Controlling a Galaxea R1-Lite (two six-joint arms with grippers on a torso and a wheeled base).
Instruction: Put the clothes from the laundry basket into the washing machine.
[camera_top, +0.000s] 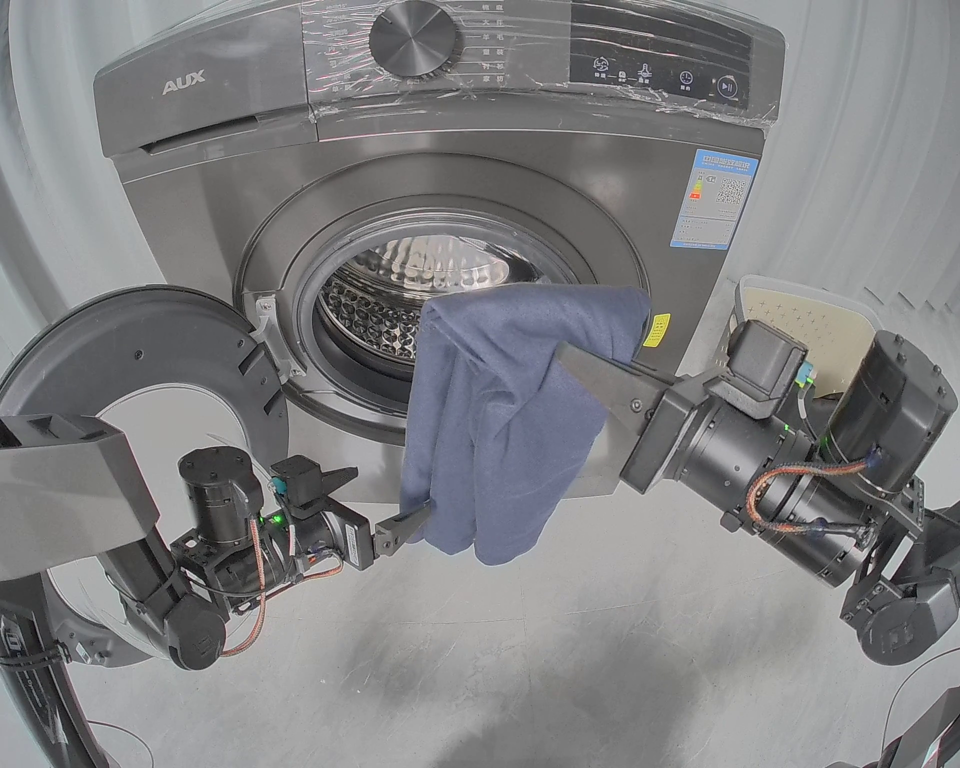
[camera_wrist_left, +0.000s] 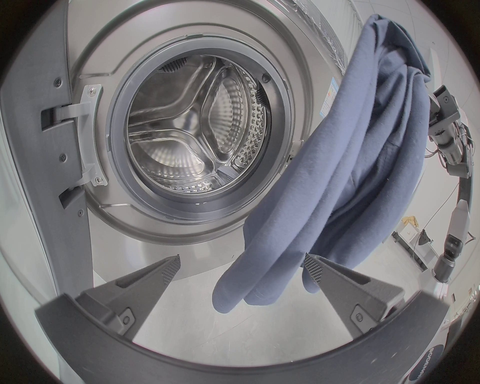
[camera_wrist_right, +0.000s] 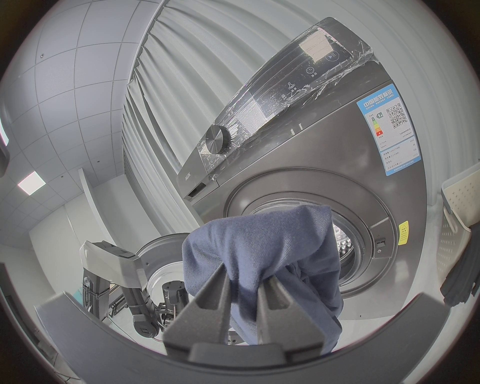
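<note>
The grey metal front-loading washing machine (camera_top: 200, 190) stands with its round grey door (camera_top: 140, 340) swung fully open on the robot's left. Its ribbed steel drum (camera_top: 420, 270) holds no clothing in the part that can be seen, so by my reading nothing is loaded yet.

1 garment is on its way: a large dark blue soft-fabric piece (camera_top: 500, 420) hangs in the air in front of the opening, across its right half, its top level with the drum mouth and its lower end dangling below the door ring. It is outside the drum, so the insertion is not yet done.

The cream perforated plastic laundry basket (camera_top: 810, 320) sits to the right of the machine. Something dark hangs at its edge (camera_wrist_right: 460, 280); whether that is more clothing I cannot tell.

The right gripper (camera_wrist_right: 245, 281) is pinched tight on a bunched upper fold of the blue garment and carries its whole weight. The left gripper (camera_top: 405, 525) sits low, jaws wide apart, with the garment's lower hem hanging into the gap between them, close to 1 fingertip and unclamped.
</note>
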